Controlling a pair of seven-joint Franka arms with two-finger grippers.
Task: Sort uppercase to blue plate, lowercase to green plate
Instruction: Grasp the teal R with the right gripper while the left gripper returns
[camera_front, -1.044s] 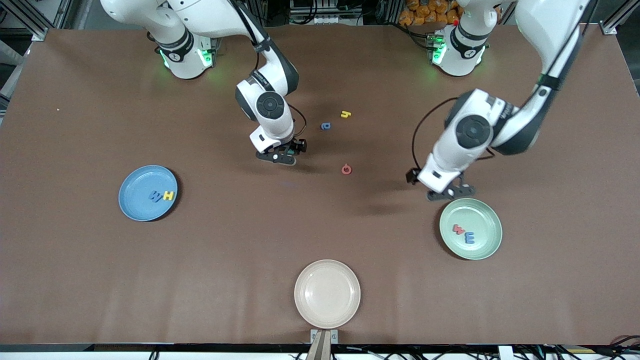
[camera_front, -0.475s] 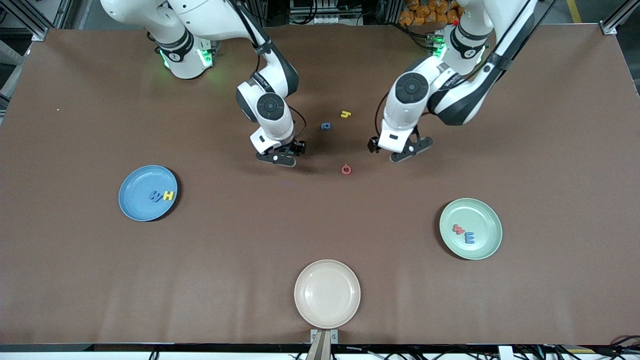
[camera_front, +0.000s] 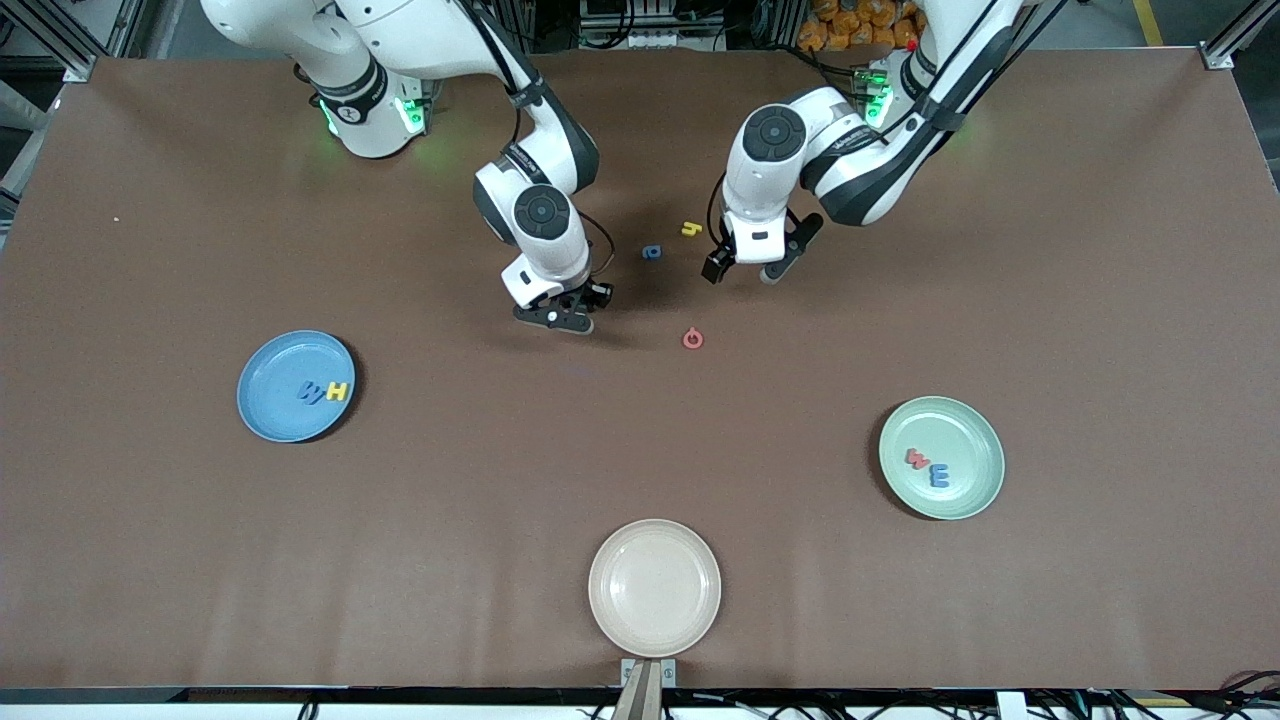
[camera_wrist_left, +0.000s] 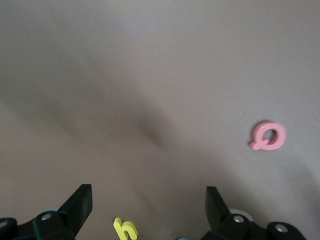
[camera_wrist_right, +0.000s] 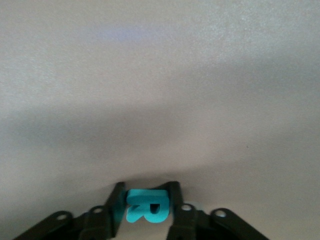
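Right gripper (camera_wrist_right: 146, 207) pinching teal R (camera_wrist_right: 146, 206) by its flat sides between fingertips – tiny, light, probably foam, so gentle squeeze holds. Left gripper (camera_wrist_left: 148, 200) wide open, empty, moving toward yellow y (camera_wrist_left: 125, 229).

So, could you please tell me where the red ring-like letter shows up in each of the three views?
Front view: the red Q lies alone, nearer the camera than the yellow y.
Left wrist view: it shows pink, ahead of the open left gripper.
Right wrist view: not in it; the right gripper holds the teal R there.
Shared landmark: the yellow y, in front and left wrist views.
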